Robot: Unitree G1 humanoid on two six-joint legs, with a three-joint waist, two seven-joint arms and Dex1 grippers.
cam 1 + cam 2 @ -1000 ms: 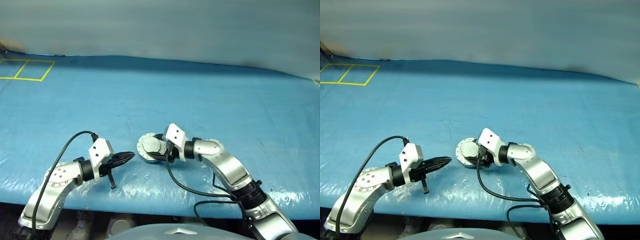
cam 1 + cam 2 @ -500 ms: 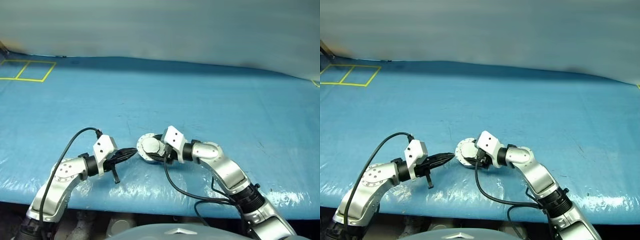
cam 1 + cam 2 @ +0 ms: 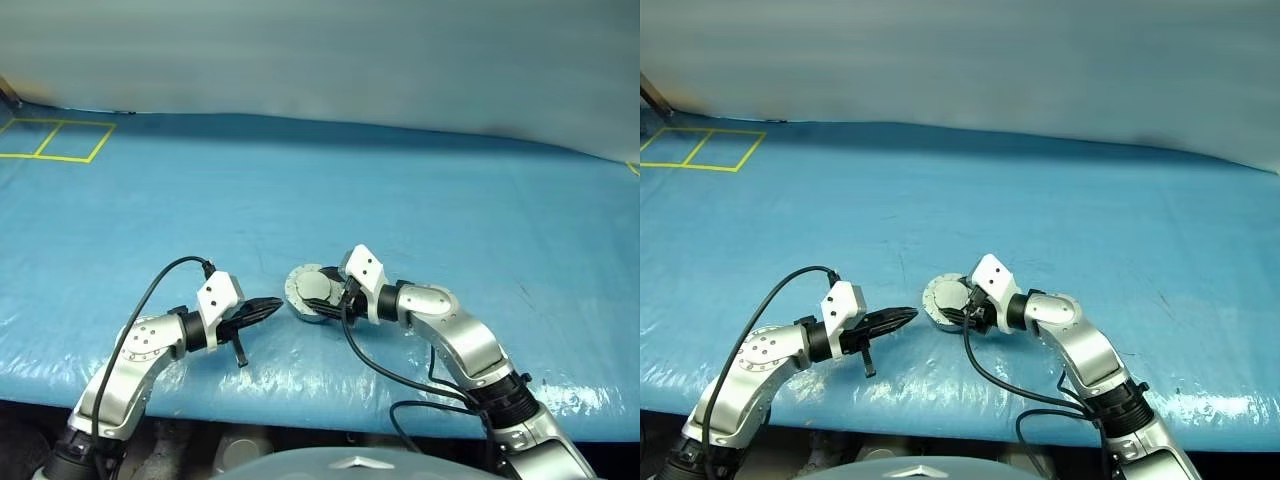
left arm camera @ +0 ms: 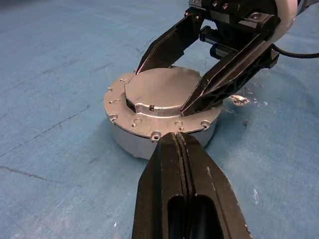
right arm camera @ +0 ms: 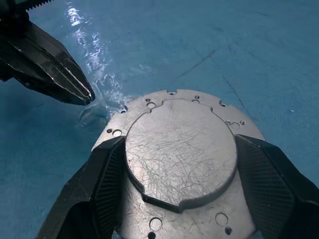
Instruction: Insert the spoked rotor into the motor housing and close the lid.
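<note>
The motor housing [image 4: 162, 130] sits near the front edge of the blue-covered desk [image 3: 450, 200], its lid [image 5: 180, 152] down flat, smooth silver face and raised centre circle up. The right gripper [image 5: 179, 194] has its fingers [image 5: 102, 181] spread wide, one on each side of the lid's raised circle, resting on the housing top. The left gripper [image 3: 268, 306], fingers pressed together and empty, points at the housing's left side, just beside it.
</note>
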